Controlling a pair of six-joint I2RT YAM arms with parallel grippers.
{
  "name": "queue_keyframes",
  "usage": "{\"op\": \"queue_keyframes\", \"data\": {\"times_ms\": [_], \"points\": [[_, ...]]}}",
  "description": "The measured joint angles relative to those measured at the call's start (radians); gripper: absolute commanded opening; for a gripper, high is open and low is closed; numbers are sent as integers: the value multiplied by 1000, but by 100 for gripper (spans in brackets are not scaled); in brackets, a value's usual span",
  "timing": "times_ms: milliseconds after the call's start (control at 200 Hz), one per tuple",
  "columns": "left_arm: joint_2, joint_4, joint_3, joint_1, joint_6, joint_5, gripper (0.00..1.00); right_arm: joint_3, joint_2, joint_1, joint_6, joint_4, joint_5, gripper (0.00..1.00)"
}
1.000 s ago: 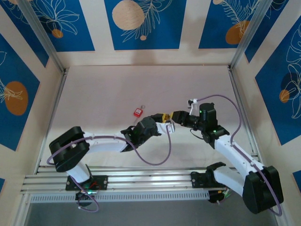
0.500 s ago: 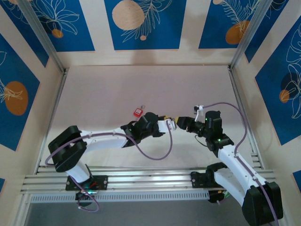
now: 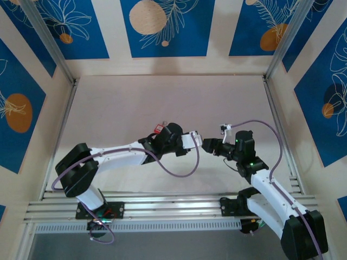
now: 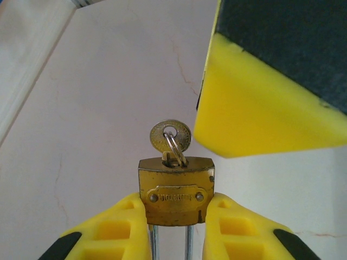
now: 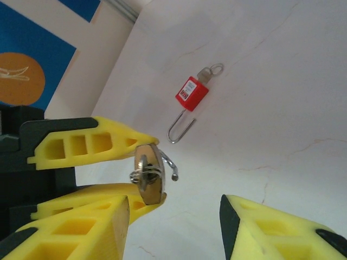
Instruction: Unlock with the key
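Both arms reach in from the near edge and meet above the middle of the pale surface point(image 3: 124, 103). The left hand point(image 3: 194, 142) is pinching the brass padlock point(image 4: 176, 195) by its two sides. Its yellow fingers point(image 4: 122, 227) are pressed against the body, and the steel shackle legs run back between them. The key point(image 4: 183, 138) sits in the keyhole on the padlock's far face, with its round head sticking out and a small split ring point(image 4: 176, 154) threaded through it. Just beside it, the right hand point(image 3: 207, 144) faces the left one with its fingers point(image 5: 282, 230) partly open. In the left wrist view, one of its pads hangs close to the key's head without touching it. Farther out, a red padlock point(image 5: 191, 93) lies flat on the surface, well apart from both hands. Its thin shackle point(image 5: 181, 129) looks open, and another key with a ring lies at its far end. Blue-and-cream patterned walls point(image 3: 162, 27) close off the back
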Motion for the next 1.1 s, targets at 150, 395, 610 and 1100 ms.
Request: {"op": "queue_keyframes", "data": {"times_ms": [150,395,610,1100], "points": [[4,-17,0,0,0,6,21,12,31,24,-13,9,-13,49],[4,-26,0,0,0,15,22,43,108,55,-28,42,-14,47],[4,-40,0,0,0,21,22,69,153,72,-40,53,-15,42],[3,-66,11,0,0,39,24,78,192,81,-47,60,-31,23]]}}
